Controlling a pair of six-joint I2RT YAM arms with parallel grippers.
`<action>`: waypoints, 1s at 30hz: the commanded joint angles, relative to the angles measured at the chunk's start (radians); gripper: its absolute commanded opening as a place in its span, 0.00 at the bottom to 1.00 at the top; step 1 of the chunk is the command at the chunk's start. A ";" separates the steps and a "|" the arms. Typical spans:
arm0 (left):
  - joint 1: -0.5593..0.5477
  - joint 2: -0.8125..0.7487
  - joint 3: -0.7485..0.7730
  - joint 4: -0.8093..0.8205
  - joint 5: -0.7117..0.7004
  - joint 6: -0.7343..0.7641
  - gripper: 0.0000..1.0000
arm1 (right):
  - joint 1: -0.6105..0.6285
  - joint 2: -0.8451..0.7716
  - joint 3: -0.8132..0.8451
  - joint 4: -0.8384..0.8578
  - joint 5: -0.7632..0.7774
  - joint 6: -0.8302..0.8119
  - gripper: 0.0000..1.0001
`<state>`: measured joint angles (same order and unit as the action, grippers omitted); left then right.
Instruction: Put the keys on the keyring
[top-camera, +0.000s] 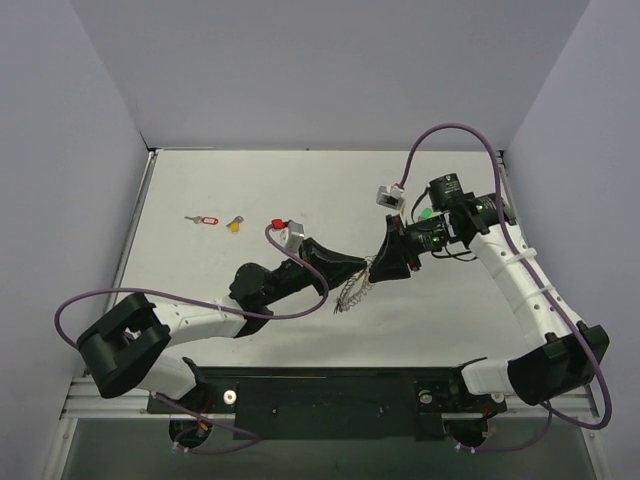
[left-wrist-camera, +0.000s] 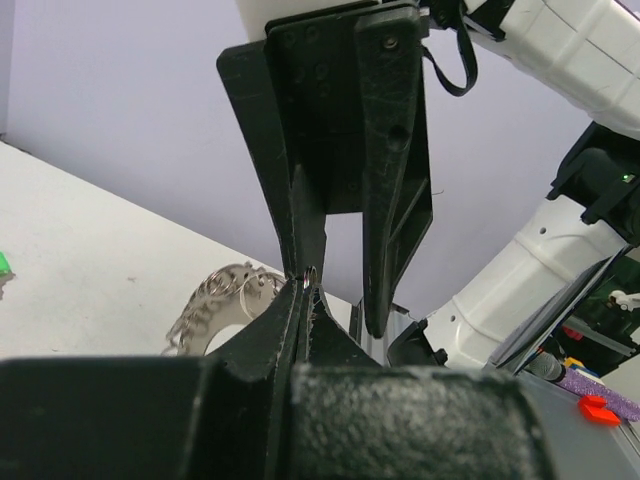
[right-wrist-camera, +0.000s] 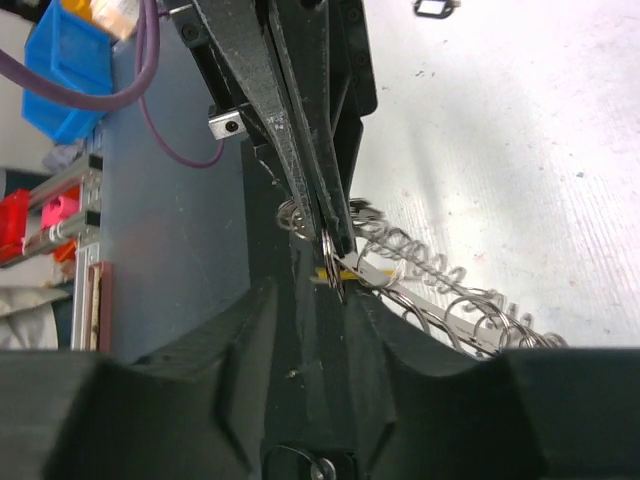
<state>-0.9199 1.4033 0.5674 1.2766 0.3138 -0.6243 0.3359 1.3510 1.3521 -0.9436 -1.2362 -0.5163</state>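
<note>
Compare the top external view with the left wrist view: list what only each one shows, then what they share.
Top external only: the red-tagged key and the yellow key lying on the table, away from both grippers. Left wrist only: the left gripper pinched shut on a link, and the gap between the jaws of the right gripper. Both: the keyring trailing from where the grippers meet.
</note>
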 joint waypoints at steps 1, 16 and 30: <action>0.009 0.003 0.025 0.297 0.021 -0.008 0.00 | -0.060 -0.122 -0.040 0.039 -0.005 0.010 0.38; -0.062 0.036 0.061 0.256 -0.018 0.020 0.00 | -0.123 -0.184 0.038 -0.126 0.061 -0.171 0.54; -0.089 0.149 0.157 0.368 -0.081 0.021 0.00 | -0.189 -0.204 0.029 -0.009 0.115 0.030 0.38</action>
<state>-1.0061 1.5620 0.6682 1.2667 0.2691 -0.6147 0.1867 1.1667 1.3621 -0.9432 -1.1133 -0.4908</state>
